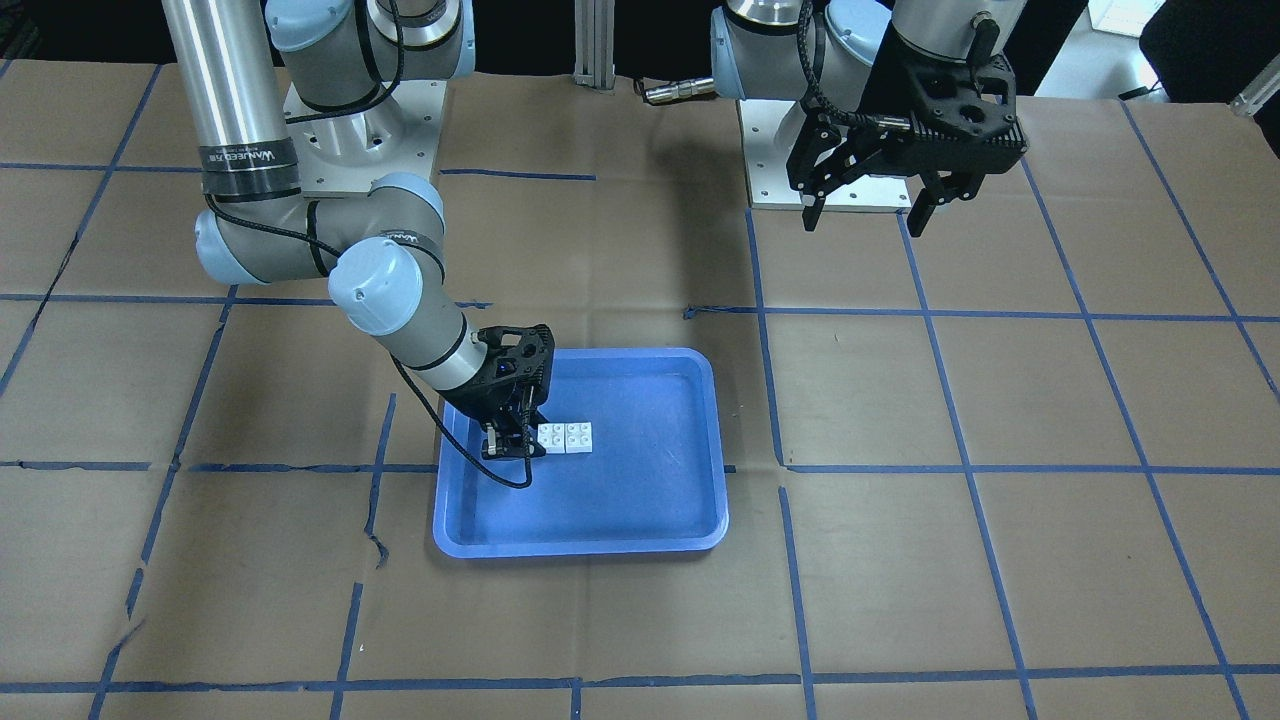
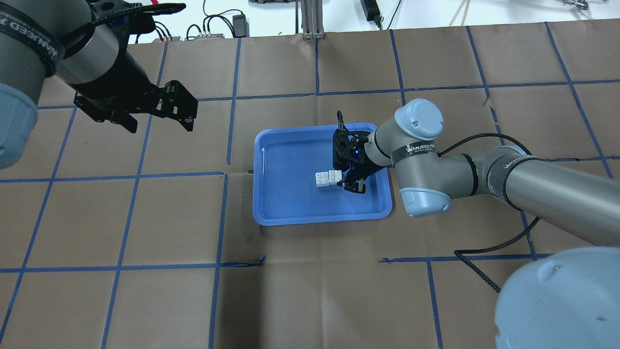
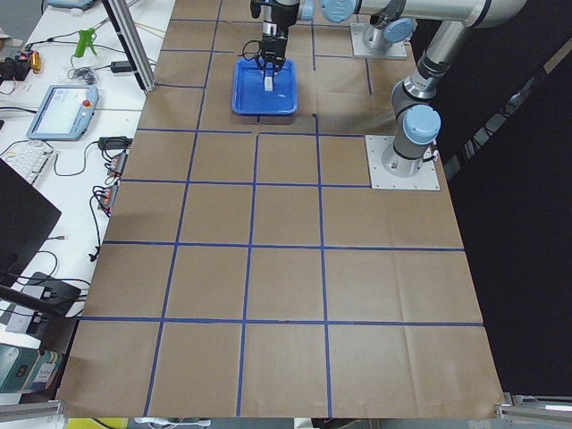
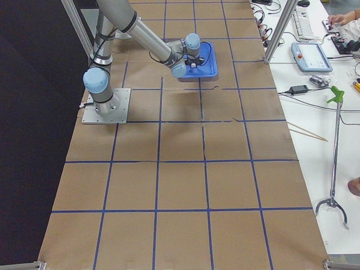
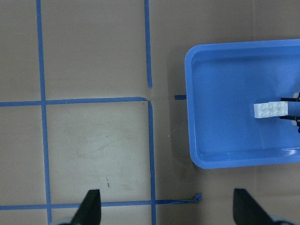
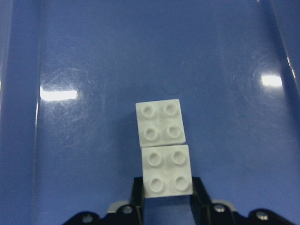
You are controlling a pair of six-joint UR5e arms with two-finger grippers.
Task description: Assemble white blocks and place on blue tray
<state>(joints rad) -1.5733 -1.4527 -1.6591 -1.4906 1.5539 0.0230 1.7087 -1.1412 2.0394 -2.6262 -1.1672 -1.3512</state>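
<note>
Inside blue tray [image 1: 640, 490], 2 white blocks [image 1: 565, 437] lie side by side, touching. The right wrist view shows right gripper [image 6: 167, 185] pinching the near block. Left gripper [image 1: 866, 222] spread wide, empty, well apart.

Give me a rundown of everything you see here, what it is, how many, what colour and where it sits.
white blocks: two, white, side by side and touching, on the floor of the tray
blue tray: one, blue, near the middle of the table
table: one, brown paper with a blue tape grid, under everything
control pendant: one, grey with a red button, on the white bench on the operators' side
grabber tool: one, metal with a green handle, on that same bench
right gripper: one, black, down in the tray, fingers closed on the block nearer to it
left gripper: one, black, open, held above the table near its own base, holding nothing
</note>
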